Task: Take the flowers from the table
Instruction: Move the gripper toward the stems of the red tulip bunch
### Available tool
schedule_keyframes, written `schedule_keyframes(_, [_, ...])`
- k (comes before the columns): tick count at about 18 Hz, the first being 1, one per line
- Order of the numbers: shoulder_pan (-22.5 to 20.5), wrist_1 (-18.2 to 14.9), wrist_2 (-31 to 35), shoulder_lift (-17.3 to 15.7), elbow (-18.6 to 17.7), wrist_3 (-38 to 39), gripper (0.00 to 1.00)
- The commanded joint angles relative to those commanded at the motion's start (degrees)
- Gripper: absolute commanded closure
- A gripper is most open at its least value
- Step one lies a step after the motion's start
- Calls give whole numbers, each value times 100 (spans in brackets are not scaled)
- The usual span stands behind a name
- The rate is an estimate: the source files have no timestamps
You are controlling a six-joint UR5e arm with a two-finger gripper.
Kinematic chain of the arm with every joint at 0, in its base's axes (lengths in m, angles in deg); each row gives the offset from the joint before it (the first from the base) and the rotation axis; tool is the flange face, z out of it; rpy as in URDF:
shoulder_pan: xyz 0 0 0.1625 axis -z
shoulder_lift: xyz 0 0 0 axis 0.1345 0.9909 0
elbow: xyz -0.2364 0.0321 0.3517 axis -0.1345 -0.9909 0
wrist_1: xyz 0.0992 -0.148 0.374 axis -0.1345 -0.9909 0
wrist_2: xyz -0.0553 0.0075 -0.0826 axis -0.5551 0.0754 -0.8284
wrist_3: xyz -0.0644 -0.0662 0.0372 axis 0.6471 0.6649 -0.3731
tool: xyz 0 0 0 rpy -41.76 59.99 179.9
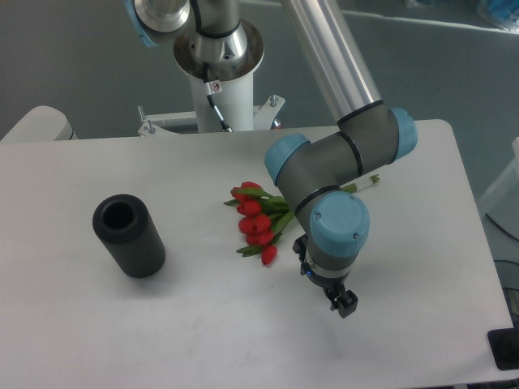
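Observation:
The flowers (258, 220) lie flat on the white table (203, 340) near its middle, red buds pointing left and green leaves around them. Their stems run right and back under my arm, and the pale stem ends (371, 181) show beyond the elbow. My gripper (343, 305) hangs below the blue wrist joint, to the right of and in front of the buds, clear of them. Its black fingers show as one small dark shape, so I cannot read the gap between them. Nothing is seen held in it.
A black cylinder (128, 236) stands upright at the left of the table, open end facing up. The arm's white base (219, 89) stands at the back edge. The table's right edge (474, 243) runs close to the arm.

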Motion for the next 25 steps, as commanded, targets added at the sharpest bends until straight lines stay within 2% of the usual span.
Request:
schedule_keyframes(8, [-9,9,-35,-17,-26,-53,0])
schedule_keyframes(13, [-53,167,-149,-53,-158,-44,0])
schedule_keyframes(17, [-193,88,-316,-166,-211,-97,0])
schedule_keyframes(20, [-272,79,-316,-360,-447,-280,0])
schedule_keyframes(25, [-615,79,-325,-799,-1080,-1123,0])
